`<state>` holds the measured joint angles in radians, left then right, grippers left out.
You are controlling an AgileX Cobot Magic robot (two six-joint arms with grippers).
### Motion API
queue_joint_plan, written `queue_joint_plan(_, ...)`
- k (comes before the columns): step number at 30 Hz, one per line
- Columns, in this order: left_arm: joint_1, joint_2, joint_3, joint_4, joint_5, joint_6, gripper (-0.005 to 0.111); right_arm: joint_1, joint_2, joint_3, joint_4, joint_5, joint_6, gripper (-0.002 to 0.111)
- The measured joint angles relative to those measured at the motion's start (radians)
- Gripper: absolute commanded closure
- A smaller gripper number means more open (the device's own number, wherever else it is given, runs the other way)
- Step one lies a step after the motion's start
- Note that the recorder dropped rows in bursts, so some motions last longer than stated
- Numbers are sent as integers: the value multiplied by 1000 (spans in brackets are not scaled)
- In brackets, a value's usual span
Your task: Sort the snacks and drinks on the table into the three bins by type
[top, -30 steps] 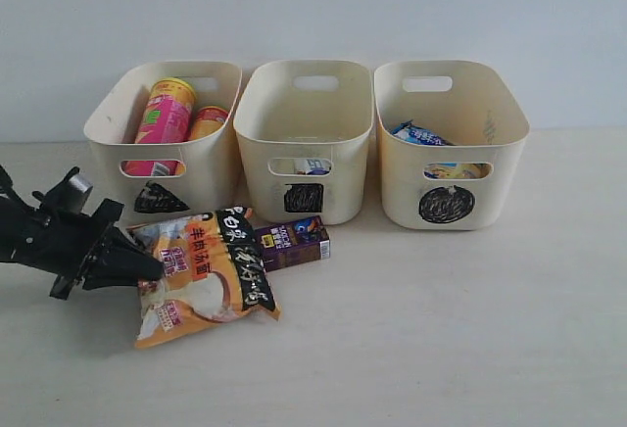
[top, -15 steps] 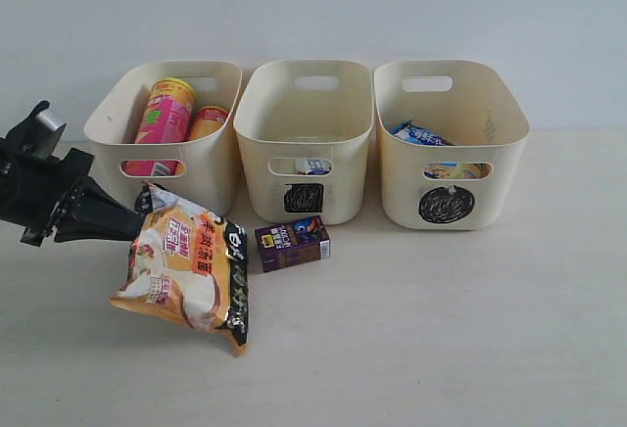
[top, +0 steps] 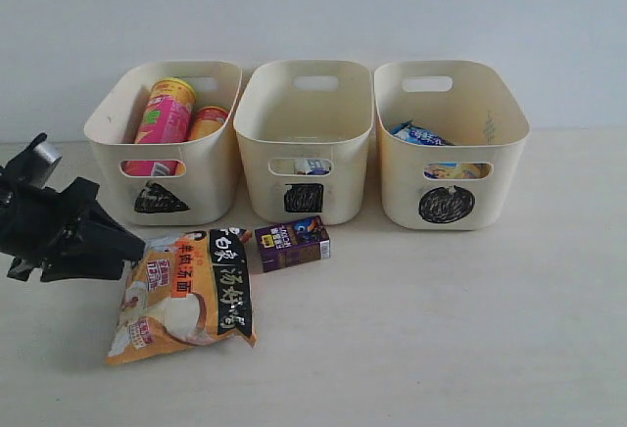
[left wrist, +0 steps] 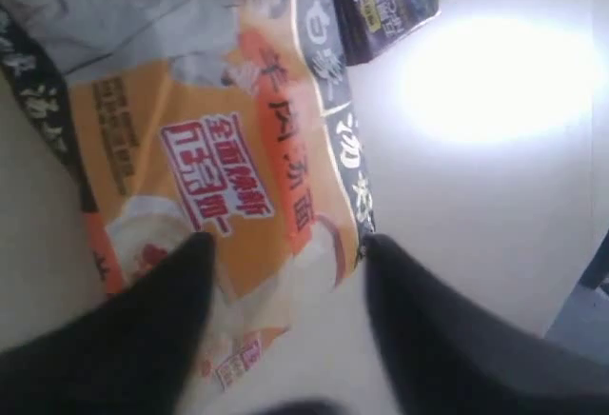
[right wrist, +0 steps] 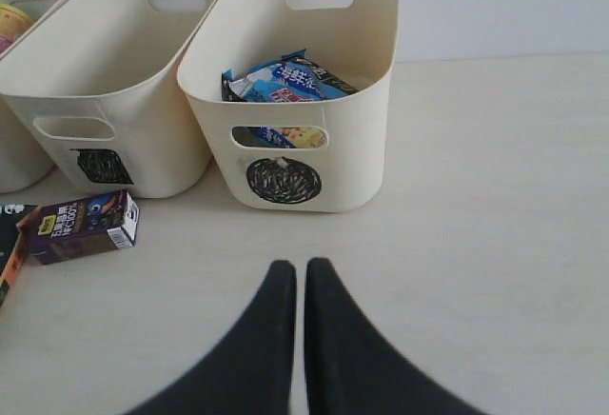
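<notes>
The orange-and-white packet (top: pixel 181 295) lay flat on the desk (top: pixel 441 329), at about 7 o'clock from the square-marked bin (top: pixel 338 167). The left pincer (left wrist: pixel 285 248) stood at its 10 o'clock, jaws apart and holding nothing. The right pincer (right wrist: pixel 300 267) was pressed together and empty, at 6 o'clock from the circle-marked bin (top: pixel 509 167).

A pinch on the packet's thin, crinkly edge could probably slip, letting the bag sag or drop. The bag was also wide, so it might catch a rim on the long carry toward 2 o'clock. A low sweep might shove the purple carton (top: pixel 292 243), which sat just at the packet's 2 o'clock.

The triangle-marked bin (top: pixel 103 138) held the pink tube (top: pixel 162 118) and the yellow tube (top: pixel 208 121). The square-marked bin showed a blue-and-white carton (top: pixel 312 166) through its slot. The circle-marked bin held the blue packet (top: pixel 419 134), likely where the orange one belonged.
</notes>
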<state>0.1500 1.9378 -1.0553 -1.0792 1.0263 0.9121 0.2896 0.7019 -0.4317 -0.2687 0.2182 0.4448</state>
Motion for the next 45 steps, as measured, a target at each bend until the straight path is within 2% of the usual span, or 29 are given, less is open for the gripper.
queue_joint_plan(1,0,0,0,0,-14,-24,15,0,0,0,0,0,0,108)
queue_joint_plan(10,0,94,0,-20,-73,-84,18,0,0,0,0,0,0,108)
queue_joint_plan(16,-6,176,0,-191,-14,-8,18,0,0,0,0,0,0,108)
queue_joint_plan(24,-59,244,-8,-304,49,43,18,0,0,0,0,0,0,108)
queue_joint_plan(31,-116,248,-29,-321,28,57,19,0,0,0,0,0,0,108)
queue_joint_plan(41,-195,248,-66,-337,-46,47,25,0,0,0,0,0,0,108)
queue_joint_plan(43,-210,241,-68,-335,-79,40,31,0,0,0,0,0,0,108)
queue_joint_plan(45,-226,231,-70,-329,-118,36,44,0,0,0,0,0,0,108)
